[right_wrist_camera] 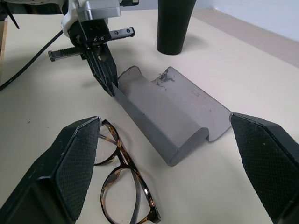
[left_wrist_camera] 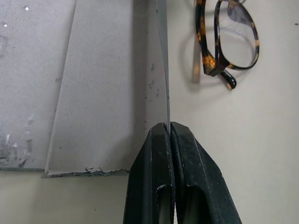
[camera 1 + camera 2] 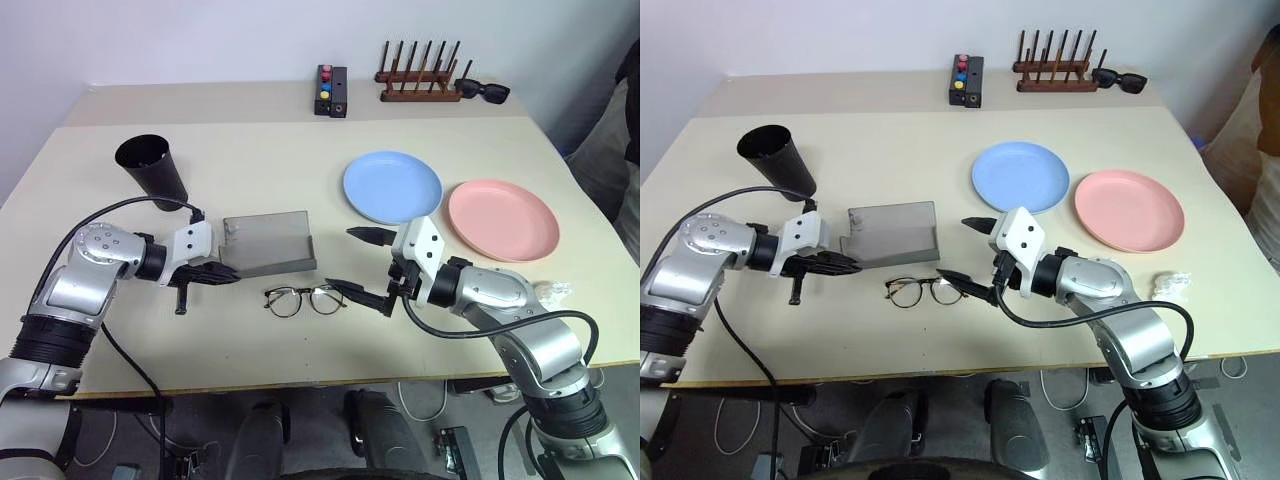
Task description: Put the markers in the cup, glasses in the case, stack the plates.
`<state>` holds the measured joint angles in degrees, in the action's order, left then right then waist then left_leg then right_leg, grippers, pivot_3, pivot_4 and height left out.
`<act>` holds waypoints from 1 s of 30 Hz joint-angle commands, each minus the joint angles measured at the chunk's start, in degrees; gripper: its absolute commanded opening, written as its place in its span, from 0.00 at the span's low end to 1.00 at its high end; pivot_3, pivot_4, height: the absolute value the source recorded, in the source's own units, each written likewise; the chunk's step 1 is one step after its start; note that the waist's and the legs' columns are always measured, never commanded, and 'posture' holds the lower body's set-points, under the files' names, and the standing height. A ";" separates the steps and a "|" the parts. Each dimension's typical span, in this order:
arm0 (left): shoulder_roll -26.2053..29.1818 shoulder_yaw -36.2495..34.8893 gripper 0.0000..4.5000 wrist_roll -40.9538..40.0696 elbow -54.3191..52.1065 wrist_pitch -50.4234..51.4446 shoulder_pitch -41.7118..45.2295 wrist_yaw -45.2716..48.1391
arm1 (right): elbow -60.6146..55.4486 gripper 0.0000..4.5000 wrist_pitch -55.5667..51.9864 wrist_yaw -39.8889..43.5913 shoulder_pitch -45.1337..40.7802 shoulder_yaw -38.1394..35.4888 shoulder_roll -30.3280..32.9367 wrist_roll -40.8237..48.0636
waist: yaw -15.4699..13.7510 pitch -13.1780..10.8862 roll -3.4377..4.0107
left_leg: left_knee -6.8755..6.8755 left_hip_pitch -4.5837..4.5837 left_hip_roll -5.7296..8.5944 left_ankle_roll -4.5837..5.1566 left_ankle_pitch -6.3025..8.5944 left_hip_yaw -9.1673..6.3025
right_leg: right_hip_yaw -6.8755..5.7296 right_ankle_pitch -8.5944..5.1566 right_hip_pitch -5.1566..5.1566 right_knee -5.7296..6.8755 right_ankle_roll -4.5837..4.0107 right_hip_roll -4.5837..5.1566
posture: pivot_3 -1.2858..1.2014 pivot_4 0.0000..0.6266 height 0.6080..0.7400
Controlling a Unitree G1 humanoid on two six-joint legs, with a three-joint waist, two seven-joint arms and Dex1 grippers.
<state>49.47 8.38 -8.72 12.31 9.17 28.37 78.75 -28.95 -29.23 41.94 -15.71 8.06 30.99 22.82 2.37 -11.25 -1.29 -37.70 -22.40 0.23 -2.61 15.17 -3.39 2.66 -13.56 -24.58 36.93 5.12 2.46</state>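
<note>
Left wrist view: left gripper (image 2: 170, 128) jaws clamped on grey felt hinged case (image 3: 268, 242) wall. Right gripper (image 3: 361, 262) jaws wide above dark-framed glasses (image 3: 305, 298). Risk: case drags, closing.

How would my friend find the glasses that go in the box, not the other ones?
Start at the beige table's near edge, below the open grey felt case. The thin tortoiseshell-framed clear-lens glasses lie there; the chunky black sunglasses sit far back by the wooden rack.
</note>
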 commanded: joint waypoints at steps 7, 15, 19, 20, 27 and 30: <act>-0.06 -3.13 0.61 -2.14 -0.02 1.53 2.17 -1.49 | -2.40 1.00 0.73 0.10 0.05 -0.70 -0.22 0.83 | 0.00 0.00 0.00 | 0.00 0.00 0.00 0.00 0.00 0.00 | 0.00 0.07 0.00 0.01 0.13 0.00 | 0.52 0.24 0.96; 0.27 -6.13 0.61 -8.68 -4.61 10.68 5.51 -0.88 | -2.04 1.00 0.87 0.29 -0.06 -0.72 -0.26 0.82 | 0.01 0.00 0.00 | -0.01 -0.01 0.01 0.00 0.00 0.00 | 0.00 0.07 0.00 0.01 0.16 0.01 | 0.52 0.24 0.96; -0.40 -5.23 0.61 -7.76 -4.64 10.97 5.77 -2.12 | -2.01 1.00 0.88 0.25 -0.13 -0.60 -0.40 0.80 | 0.13 0.00 0.00 | 0.00 0.00 0.01 0.00 0.00 -0.01 | 0.00 0.08 0.00 0.02 0.16 -0.02 | 0.52 0.24 0.96; -0.64 -5.09 0.61 -8.04 -4.85 11.54 5.91 -2.22 | -2.02 1.00 0.84 0.22 -0.13 -0.60 -0.41 0.81 | 0.12 0.00 0.00 | 0.00 0.00 0.00 0.00 0.00 -0.01 | 0.00 0.08 0.00 0.03 0.16 -0.02 | 0.52 0.24 0.96; -1.70 -1.47 0.61 -9.77 -13.50 14.95 4.29 0.53 | -2.13 1.00 0.78 0.11 0.24 -0.68 -0.21 0.65 | -0.07 0.00 0.00 | -0.01 -0.01 0.01 0.00 0.00 -0.01 | 0.01 0.07 0.00 0.02 0.16 0.00 | 0.52 0.24 0.96; -3.74 2.54 0.61 -8.47 -18.69 14.91 3.81 -0.02 | -2.00 1.00 0.84 0.10 0.35 -0.67 -0.16 0.49 | -0.14 0.00 0.00 | -0.01 -0.01 0.02 0.00 0.00 0.01 | 0.02 0.06 0.01 0.01 0.16 0.03 | 0.52 0.24 0.96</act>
<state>46.25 9.28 -17.24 -2.64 23.82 31.84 78.72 -28.96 -29.28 42.01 -15.45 8.10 30.91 22.79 2.23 -11.25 -1.30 -37.72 -22.41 0.26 -2.61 15.17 -3.38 2.68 -13.50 -24.57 36.95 5.27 2.49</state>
